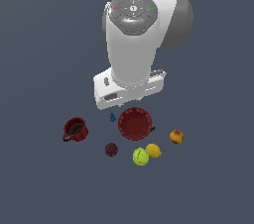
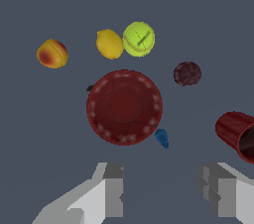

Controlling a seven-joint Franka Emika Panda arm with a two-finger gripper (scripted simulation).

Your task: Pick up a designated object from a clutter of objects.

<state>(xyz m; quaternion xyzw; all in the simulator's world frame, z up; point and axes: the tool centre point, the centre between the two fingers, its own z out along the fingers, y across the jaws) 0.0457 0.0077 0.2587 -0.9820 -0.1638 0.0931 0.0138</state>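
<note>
The dark red bowl [image 1: 135,123] with a scalloped rim sits on the grey floor in the middle of the clutter; it also shows in the wrist view [image 2: 124,107]. My gripper [image 2: 161,191] hangs above the scene, open and empty, its fingers [image 2: 115,188] apart and beside the bowl, not around it. In the exterior view the hand [image 1: 128,89] is just behind the bowl and hides the fingertips.
Around the bowl lie a red mug [image 1: 75,129], a tiny blue piece [image 1: 112,117], a maroon ball [image 1: 111,149], a green tennis ball [image 1: 140,156], a lemon [image 1: 154,150] and a peach [image 1: 176,136]. A dark wrench tip [image 2: 90,88] pokes from under the bowl.
</note>
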